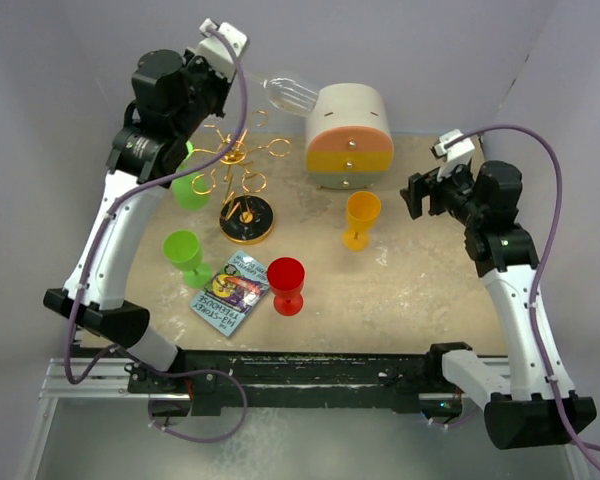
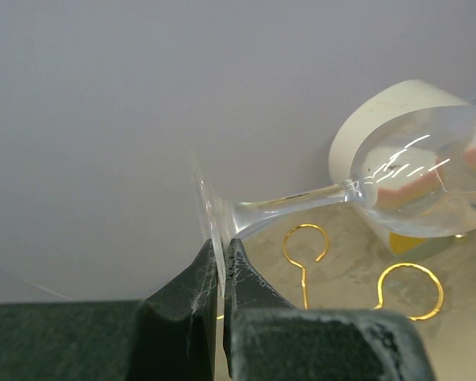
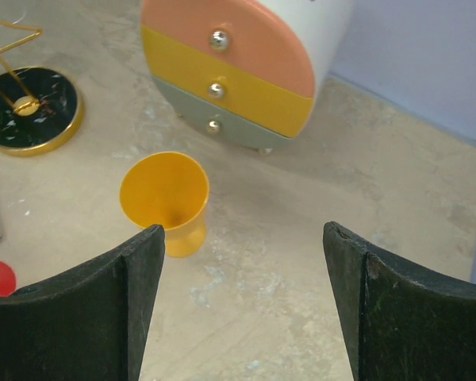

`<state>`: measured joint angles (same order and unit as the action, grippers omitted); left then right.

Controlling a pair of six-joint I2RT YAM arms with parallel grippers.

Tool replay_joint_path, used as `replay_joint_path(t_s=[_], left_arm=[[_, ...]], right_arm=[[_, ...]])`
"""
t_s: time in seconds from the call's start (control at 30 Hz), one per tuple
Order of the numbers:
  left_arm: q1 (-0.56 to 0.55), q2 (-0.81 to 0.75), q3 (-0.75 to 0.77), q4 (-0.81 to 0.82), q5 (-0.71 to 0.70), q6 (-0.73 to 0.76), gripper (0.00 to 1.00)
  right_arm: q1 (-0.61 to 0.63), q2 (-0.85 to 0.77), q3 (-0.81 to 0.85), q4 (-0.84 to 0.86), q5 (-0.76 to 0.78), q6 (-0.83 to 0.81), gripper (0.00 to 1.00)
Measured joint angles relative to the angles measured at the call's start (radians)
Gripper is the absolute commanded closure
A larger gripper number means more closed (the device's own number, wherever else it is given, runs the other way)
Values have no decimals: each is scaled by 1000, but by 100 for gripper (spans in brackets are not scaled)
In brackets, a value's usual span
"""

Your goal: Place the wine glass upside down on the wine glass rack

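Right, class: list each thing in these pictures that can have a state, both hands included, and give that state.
wine glass, on its side in the air, gripped by its foot
left hand, shut on the wine glass
right hand, open, empty
rack, upright
drawer box, drawers shut
orange cup, upright
red cup, upright
front green cup, upright
book, closed, flat

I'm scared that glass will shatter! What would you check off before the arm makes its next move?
1. Grip: the left hand pinches the clear wine glass by the edge of its foot: ok.
2. Glass upside down: the stem lies roughly level: not ok.
3. Free loop on the wine glass rack: empty gold loops show: ok.
4. Bowl clear of the drawer box: cannot tell.
5. Right hand open, away from the rack: ok.
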<state>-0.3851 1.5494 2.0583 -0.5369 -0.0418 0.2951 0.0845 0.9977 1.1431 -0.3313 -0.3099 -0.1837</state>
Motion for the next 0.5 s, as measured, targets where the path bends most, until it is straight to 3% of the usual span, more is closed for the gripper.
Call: replay_joint_path(t_s=[0.27, 0.5], left_arm=[[-79, 137, -16, 161, -148, 306, 100], [-143, 174, -84, 277, -154, 588, 100]], right_arm=[[-115, -45, -4, 29, -25, 3, 17], [-125, -51, -27, 39, -59, 6, 17]])
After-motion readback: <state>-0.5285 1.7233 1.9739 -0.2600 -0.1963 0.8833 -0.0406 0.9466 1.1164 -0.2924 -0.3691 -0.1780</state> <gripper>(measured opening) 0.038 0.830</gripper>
